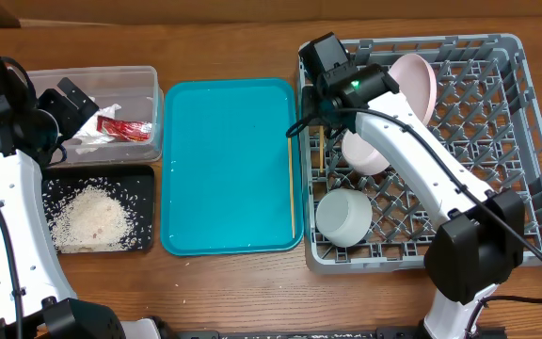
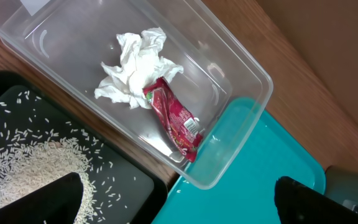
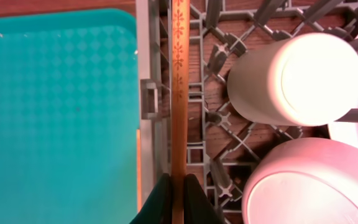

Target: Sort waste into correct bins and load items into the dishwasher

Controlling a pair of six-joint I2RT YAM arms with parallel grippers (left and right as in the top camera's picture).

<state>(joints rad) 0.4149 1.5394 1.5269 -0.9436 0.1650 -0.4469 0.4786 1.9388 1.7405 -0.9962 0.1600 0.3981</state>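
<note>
Wooden chopstick (image 3: 178,93) clamped in right jaws over rack (image 1: 420,43), left jaws wide above tub (image 2: 229,74)

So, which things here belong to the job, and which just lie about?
Job: crumpled white tissue, red printed snack wrapper, clear plastic tub, glossy black tray, grey lattice dish rack, thin wooden chopstick in right tool.
Job too: teal serving tray.

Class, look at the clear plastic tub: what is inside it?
Inside the tub lie a crumpled tissue and a red wrapper, touching. Anything beneath them is covered.
</note>
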